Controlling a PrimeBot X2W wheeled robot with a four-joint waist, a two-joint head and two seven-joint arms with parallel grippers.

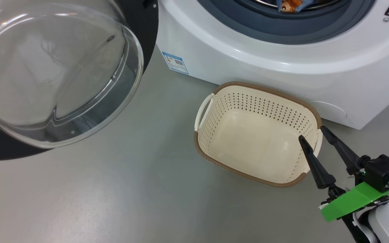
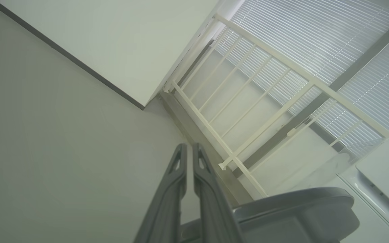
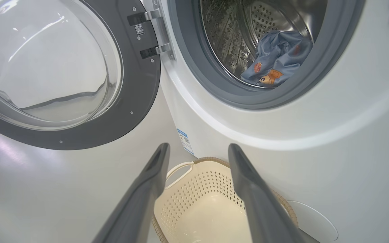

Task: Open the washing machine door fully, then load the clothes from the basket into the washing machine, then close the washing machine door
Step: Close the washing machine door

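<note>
The washing machine door (image 1: 56, 74) (image 3: 59, 71) stands swung wide open to the left, its glass bowl bulging outward. Inside the washing machine (image 1: 282, 57) (image 3: 333, 135), the blue clothes (image 3: 277, 57) (image 1: 290, 5) with orange figures lie in the steel drum. On the floor in front sits the cream basket (image 1: 257, 133) (image 3: 204, 206), with nothing inside it. My right gripper (image 1: 311, 133) (image 3: 198, 152) is open and holds nothing, its fingertips over the basket's right rim. My left gripper (image 2: 188, 146) is shut, empty, and points away toward a wall.
Grey floor (image 1: 113, 189) spreads left of and in front of the basket. The open door overhangs the floor at the left. In the left wrist view, a white railing (image 2: 265, 101) and window blinds (image 2: 333, 40) stand beyond a grey rounded part (image 2: 295, 212).
</note>
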